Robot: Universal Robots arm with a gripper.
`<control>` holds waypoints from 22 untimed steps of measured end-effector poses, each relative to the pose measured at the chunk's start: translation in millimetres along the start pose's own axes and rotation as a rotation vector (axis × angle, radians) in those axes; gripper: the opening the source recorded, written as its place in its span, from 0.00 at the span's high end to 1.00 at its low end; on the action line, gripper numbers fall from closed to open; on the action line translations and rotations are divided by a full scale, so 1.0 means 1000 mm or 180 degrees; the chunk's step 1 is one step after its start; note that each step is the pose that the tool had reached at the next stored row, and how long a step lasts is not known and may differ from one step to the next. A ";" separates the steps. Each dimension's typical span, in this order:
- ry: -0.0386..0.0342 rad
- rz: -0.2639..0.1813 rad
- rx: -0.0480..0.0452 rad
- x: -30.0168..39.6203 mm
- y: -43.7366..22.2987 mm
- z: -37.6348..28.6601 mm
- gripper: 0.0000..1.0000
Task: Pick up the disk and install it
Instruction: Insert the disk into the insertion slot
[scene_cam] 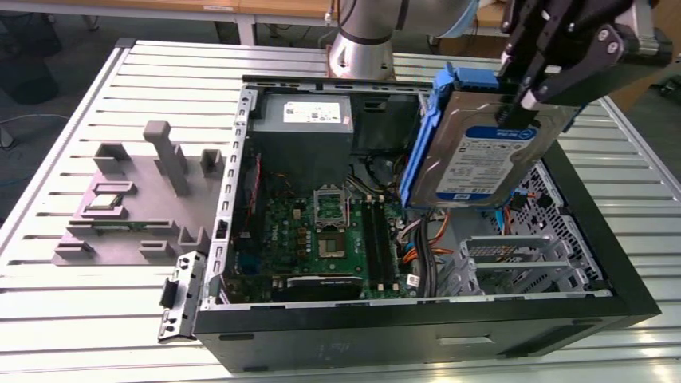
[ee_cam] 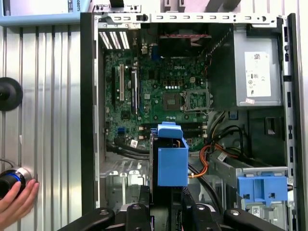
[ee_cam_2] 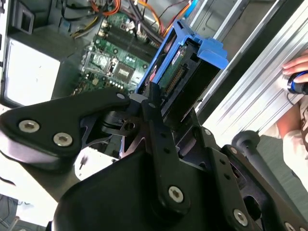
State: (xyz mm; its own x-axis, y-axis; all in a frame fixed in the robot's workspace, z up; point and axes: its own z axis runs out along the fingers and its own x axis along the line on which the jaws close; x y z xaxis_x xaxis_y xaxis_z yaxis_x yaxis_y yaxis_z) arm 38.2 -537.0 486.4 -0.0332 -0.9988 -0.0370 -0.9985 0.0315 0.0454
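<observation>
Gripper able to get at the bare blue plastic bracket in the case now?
Probably not: the gripper is shut on the silver metal hard drive with blue rails. The blue plastic bracket itself lies uncovered.

One robot arm (scene_cam: 362,40) carrying one tool (scene_cam: 524,102); one disk (scene_cam: 484,152) in it, seen also in both wrist views (ee_cam_2: 185,72) (ee_cam: 172,159); one open computer case (scene_cam: 426,335) on one slatted desk (scene_cam: 85,319); inside the case, one green motherboard (scene_cam: 319,231), one grey power-supply box (scene_cam: 309,120) and one perforated metal drive cage (scene_cam: 521,259); one bare blue bracket (ee_cam: 263,188) in the first wrist view; one grey moulded fixture (scene_cam: 139,207) beside the case at the exterior view's left; one person's hand (ee_cam: 17,204) at the desk's edge.
</observation>
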 end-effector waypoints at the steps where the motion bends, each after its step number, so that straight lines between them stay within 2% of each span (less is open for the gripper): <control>1: 0.0000 0.0000 -0.0001 0.0000 -0.0028 -0.0001 0.65; 5: 0.0000 0.0000 -0.0001 0.0034 -0.0078 0.0001 0.65; 18: 0.0000 0.0000 -0.0001 0.0319 -0.0106 0.0009 0.65; 22: 0.0000 0.0000 -0.0001 0.0355 -0.0132 0.0015 0.65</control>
State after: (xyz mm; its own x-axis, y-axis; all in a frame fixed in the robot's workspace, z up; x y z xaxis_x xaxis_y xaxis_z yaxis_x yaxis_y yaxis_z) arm 50.1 -572.9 483.0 -0.0333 -0.9988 -0.0369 -0.9985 0.0316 0.0456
